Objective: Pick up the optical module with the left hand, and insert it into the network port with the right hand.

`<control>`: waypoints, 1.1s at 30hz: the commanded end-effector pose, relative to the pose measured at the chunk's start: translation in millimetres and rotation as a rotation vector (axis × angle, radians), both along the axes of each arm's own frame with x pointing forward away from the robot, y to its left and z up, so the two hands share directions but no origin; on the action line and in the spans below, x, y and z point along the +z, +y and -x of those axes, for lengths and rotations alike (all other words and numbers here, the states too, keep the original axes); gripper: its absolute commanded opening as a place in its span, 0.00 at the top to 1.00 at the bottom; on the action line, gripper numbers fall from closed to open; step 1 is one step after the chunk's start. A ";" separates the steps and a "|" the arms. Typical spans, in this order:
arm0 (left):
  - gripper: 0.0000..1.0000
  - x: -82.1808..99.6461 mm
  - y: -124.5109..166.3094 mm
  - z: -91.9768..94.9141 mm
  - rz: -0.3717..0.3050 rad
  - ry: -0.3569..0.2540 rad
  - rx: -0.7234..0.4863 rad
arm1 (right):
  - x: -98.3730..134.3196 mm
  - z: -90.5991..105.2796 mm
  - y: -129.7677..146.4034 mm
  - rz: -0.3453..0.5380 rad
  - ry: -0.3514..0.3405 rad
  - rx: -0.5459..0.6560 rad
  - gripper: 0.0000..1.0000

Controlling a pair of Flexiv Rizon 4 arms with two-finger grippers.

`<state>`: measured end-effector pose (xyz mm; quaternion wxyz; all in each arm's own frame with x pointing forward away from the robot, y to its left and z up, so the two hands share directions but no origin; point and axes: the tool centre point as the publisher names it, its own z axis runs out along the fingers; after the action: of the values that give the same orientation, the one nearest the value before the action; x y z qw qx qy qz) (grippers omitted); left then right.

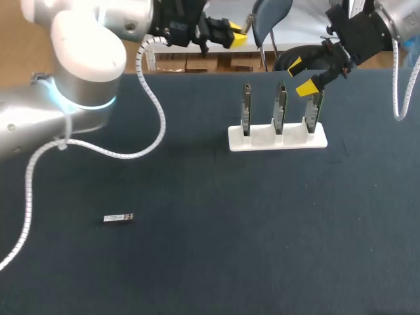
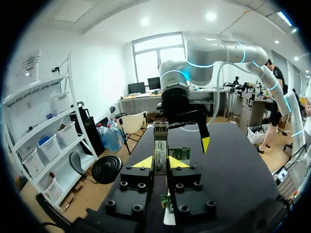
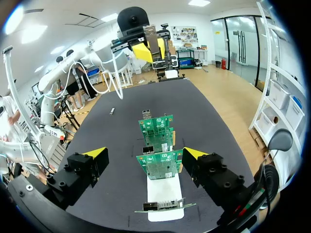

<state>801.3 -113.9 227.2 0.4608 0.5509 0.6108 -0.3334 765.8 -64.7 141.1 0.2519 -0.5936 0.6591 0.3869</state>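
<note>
Pinching the optical module (image 2: 160,145) between both yellow tips of the left end effector (image 1: 235,35), with the long axis running out along the fingers and well past them. Held high over the far edge of the bench (image 1: 210,262), at about 11 o'clock from the white holder (image 1: 275,141) and its three upright cards (image 3: 156,128). Hovering with the right end effector (image 1: 300,77) spread wide and gripping nothing, just above the card at the holder's 3 o'clock end. Seen from there, sits at roughly 9 o'clock, near but apart, with open air between. Looks like a handover comes next: closing that gap and turning the spread fingers to take the free end across its narrow sides. Probably then down into a network port (image 3: 146,115), one of the small metal cages on the cards' upper edges, though hard to tell which. Nearer to the holder with the right arm, already above it. Also a second module (image 1: 118,218), flat on the bench at 7 o'clock, well apart from both arms.
</note>
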 end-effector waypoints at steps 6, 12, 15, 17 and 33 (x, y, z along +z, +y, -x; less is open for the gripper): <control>1.00 -15.3 -43.5 -6.8 0.151 0.051 -0.099 | 0.1 3.1 0.2 0.001 -0.006 -0.006 0.00; 1.00 -22.5 -57.8 -2.1 0.182 0.089 -0.143 | 0.1 3.1 0.2 0.001 -0.006 -0.006 0.00; 1.00 -27.3 -64.3 2.3 0.183 0.098 -0.168 | 0.1 3.1 0.2 0.001 -0.006 -0.006 0.00; 1.00 -29.9 -66.6 4.2 0.183 0.105 -0.173 | 0.1 3.1 0.2 0.001 -0.006 -0.006 0.00; 1.00 -54.7 -77.9 13.4 0.215 0.166 -0.205 | 0.1 3.1 0.2 0.001 -0.006 -0.006 0.00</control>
<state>784.8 -190.6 175.7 0.4258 0.5295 0.5513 -0.4842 765.8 -64.8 141.2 0.2519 -0.5936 0.6592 0.3868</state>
